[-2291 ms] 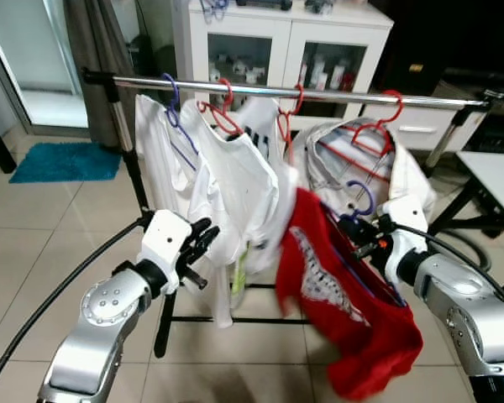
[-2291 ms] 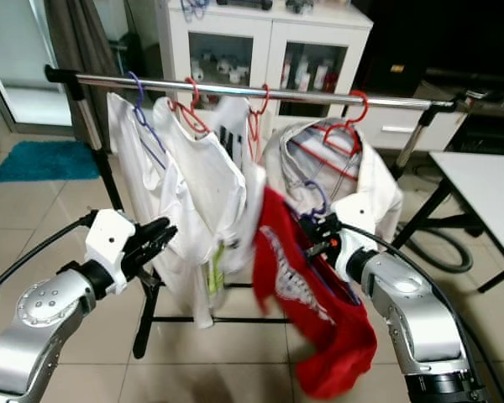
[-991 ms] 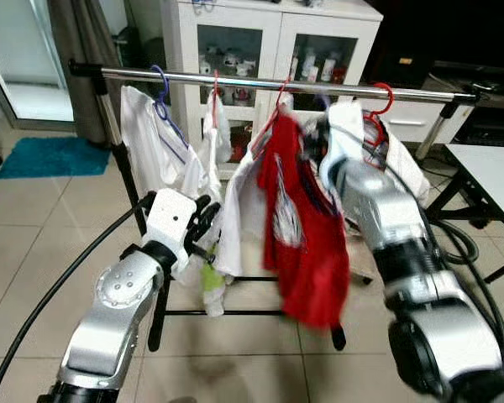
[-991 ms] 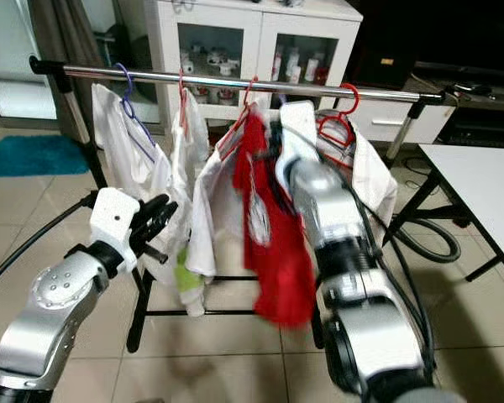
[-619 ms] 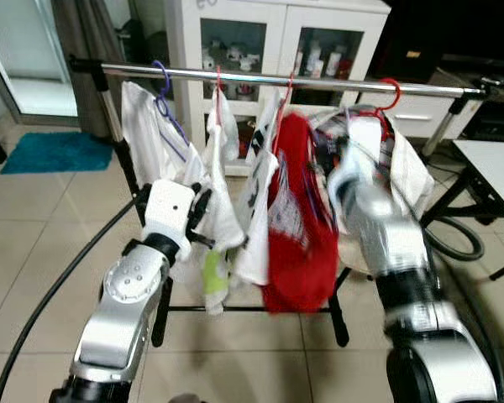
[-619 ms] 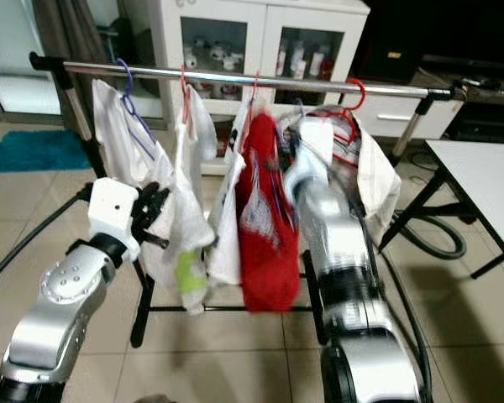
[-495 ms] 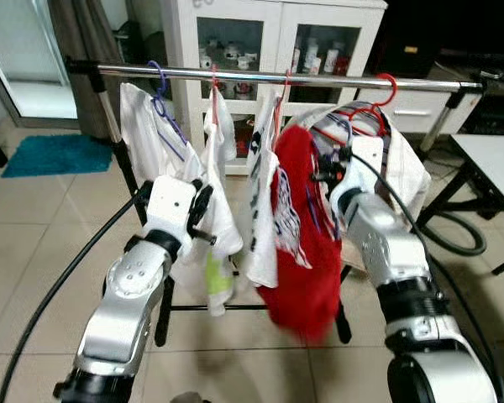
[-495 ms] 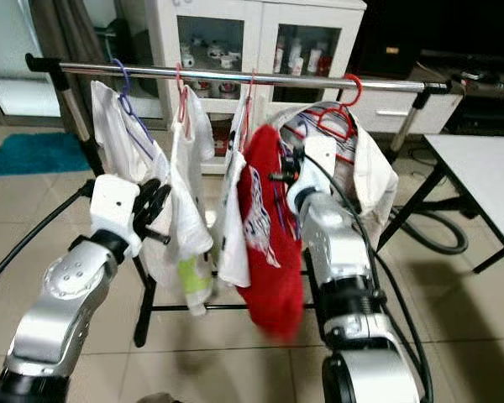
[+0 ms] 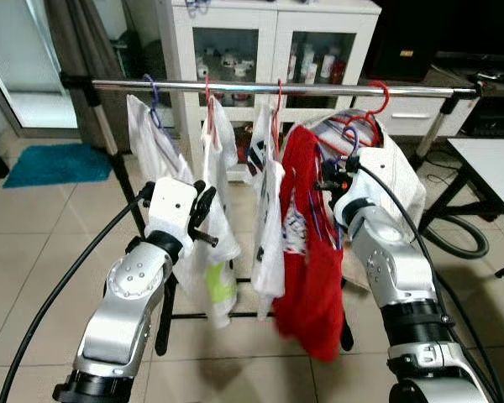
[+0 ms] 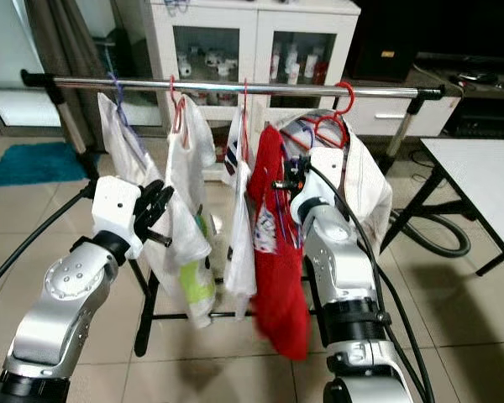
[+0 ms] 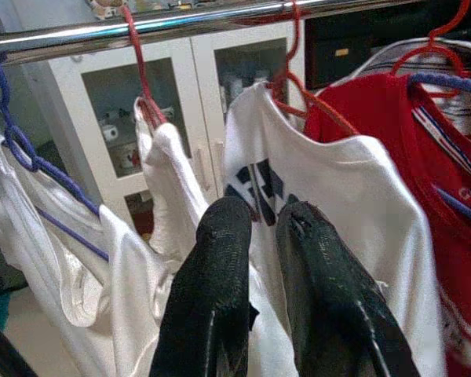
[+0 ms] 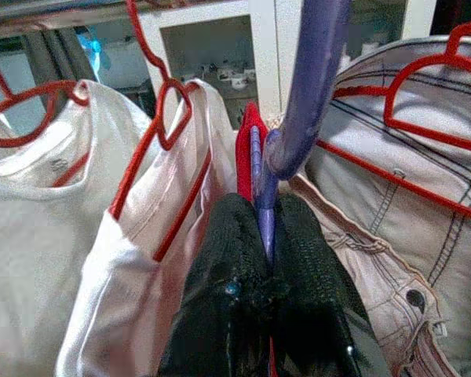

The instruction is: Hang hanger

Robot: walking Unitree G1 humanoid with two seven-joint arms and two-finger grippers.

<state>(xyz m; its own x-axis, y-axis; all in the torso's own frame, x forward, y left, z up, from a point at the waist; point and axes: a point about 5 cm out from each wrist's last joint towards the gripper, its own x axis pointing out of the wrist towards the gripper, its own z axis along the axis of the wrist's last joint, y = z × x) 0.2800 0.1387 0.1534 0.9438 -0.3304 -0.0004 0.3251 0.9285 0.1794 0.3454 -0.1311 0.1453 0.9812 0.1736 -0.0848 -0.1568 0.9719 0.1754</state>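
right pincer (image 10: 287,186) gripping hanger (image 10: 296,195), red shirt (image 10: 279,252)
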